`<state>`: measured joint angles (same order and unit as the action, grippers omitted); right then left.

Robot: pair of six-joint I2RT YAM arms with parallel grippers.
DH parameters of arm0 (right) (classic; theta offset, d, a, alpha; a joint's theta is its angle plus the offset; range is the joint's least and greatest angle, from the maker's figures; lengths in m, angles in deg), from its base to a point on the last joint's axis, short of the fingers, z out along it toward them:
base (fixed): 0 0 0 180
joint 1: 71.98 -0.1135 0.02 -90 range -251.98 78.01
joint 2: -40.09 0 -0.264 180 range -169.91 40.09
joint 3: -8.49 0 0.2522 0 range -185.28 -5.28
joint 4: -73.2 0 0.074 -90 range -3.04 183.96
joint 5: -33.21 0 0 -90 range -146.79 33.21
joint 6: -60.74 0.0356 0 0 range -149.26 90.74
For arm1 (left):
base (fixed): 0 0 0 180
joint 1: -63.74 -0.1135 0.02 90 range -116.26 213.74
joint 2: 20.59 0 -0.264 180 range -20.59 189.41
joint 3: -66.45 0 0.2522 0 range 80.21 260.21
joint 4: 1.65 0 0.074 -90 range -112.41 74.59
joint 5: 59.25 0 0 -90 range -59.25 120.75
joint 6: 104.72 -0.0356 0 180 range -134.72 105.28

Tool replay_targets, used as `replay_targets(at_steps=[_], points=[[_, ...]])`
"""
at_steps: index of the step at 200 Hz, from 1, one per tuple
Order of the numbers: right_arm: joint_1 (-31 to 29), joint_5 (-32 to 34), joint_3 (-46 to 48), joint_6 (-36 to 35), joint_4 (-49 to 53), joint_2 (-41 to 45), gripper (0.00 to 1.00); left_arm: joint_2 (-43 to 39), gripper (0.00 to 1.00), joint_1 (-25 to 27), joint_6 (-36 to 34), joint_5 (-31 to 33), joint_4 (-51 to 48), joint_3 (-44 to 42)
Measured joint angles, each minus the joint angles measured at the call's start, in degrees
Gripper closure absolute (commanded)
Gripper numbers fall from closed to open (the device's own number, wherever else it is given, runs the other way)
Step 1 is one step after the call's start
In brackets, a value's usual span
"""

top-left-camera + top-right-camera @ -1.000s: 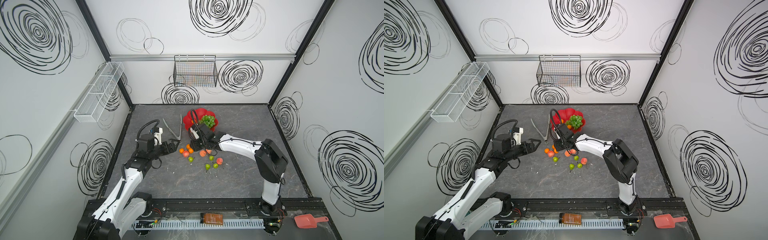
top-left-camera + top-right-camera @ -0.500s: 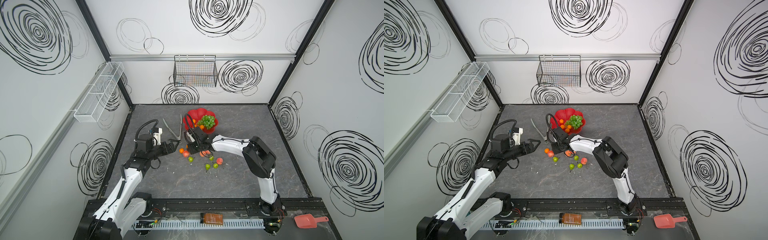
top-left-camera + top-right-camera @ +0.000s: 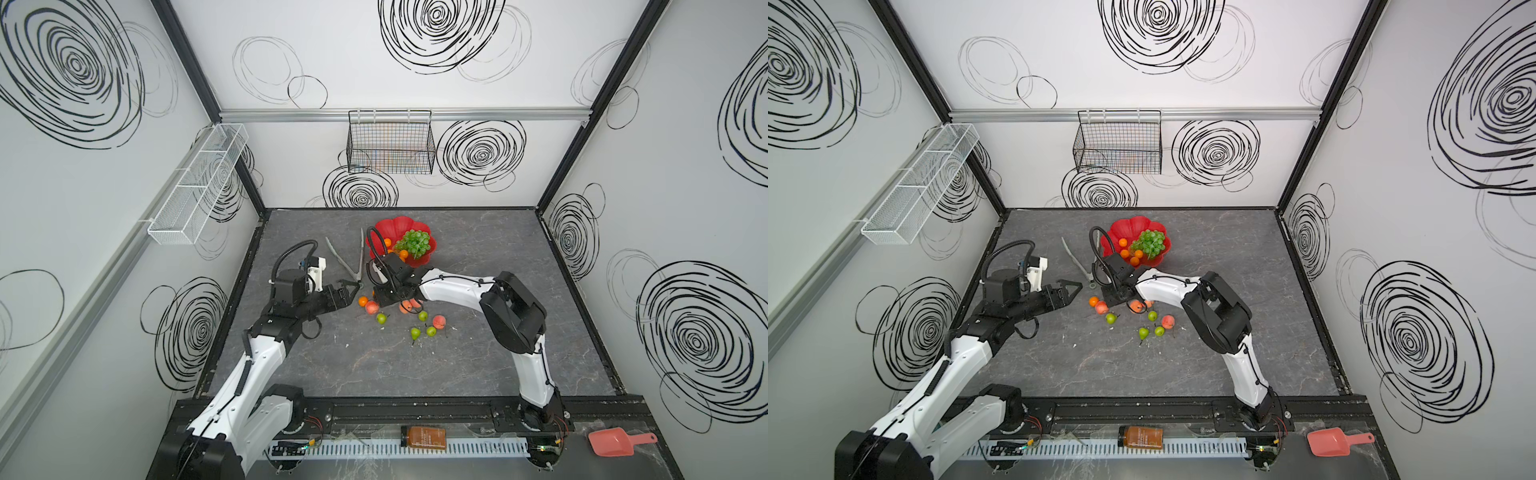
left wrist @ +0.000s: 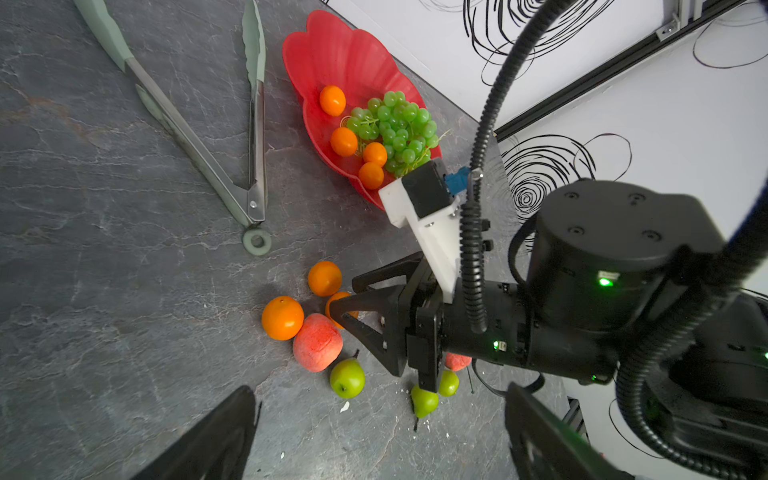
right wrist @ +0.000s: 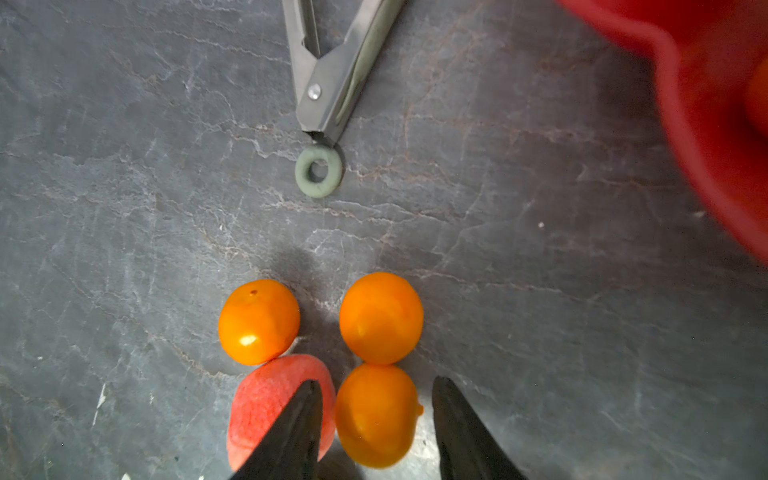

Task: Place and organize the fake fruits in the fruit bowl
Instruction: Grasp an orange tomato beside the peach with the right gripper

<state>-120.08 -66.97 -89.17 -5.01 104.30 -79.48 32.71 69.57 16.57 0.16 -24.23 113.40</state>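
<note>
R gripper [image 5: 374,381] has come down, close to the fruit bowl [image 3: 390,226]
Jaws half open, nothing held, tangerine [image 5: 376,415] btwn them; bowl just far-right; L gripper [image 3: 352,291] open, further left

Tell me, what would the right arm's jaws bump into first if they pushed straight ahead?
Probably the small round orange plastic tangerine sitting between the open jaws, though height is hard to judge; a second tangerine lies just beyond it.
</note>
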Motion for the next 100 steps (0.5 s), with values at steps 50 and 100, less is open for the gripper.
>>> replay_targets(at_steps=[50, 100], points=[[0.0, 0.04, -0.17, 0.02, 0.44, -1.57, 0.52, 0.07, 0.04, -0.22, 0.02, -0.37, 0.42, -0.04], [0.0, 0.02, -0.5, 0.02, 0.66, -1.95, 0.54, 0.28, 0.04, -0.22, 0.02, -0.5, 0.79, -0.09]])
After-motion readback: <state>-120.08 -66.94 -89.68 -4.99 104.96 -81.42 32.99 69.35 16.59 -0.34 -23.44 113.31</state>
